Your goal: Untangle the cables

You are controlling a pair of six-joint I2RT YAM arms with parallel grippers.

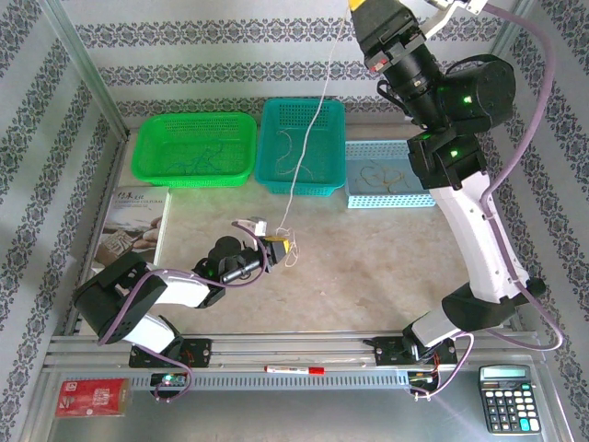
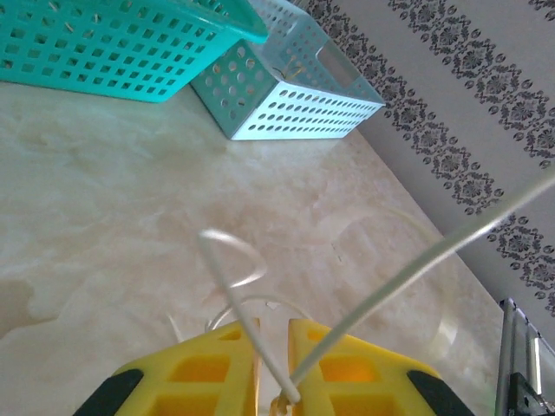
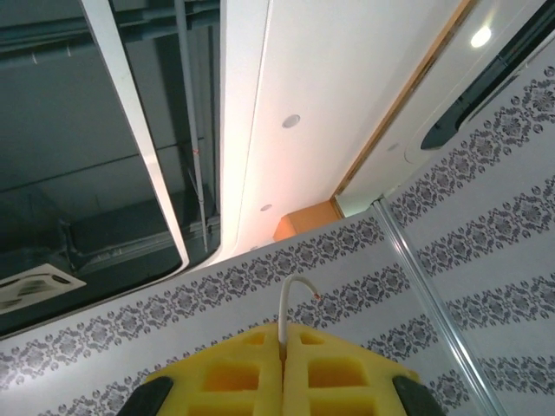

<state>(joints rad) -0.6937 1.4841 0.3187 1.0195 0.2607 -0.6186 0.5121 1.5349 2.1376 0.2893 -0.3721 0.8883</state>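
Well, upper-frame baskets [image 1: 304,103] hold freed cables [image 1: 294,157]; right gripper [image 3: 284,334] pinches a white cable [image 1: 337,55] taut; left gripper [image 2: 270,329] straddles the last knot [image 1: 291,256], grip unclear.

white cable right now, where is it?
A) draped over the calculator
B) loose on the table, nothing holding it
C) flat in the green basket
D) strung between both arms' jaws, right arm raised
D: the white cable runs in a straight line from the left jaws, low over the table, up to the right jaws held high, and its end pokes out between the shut right jaws.
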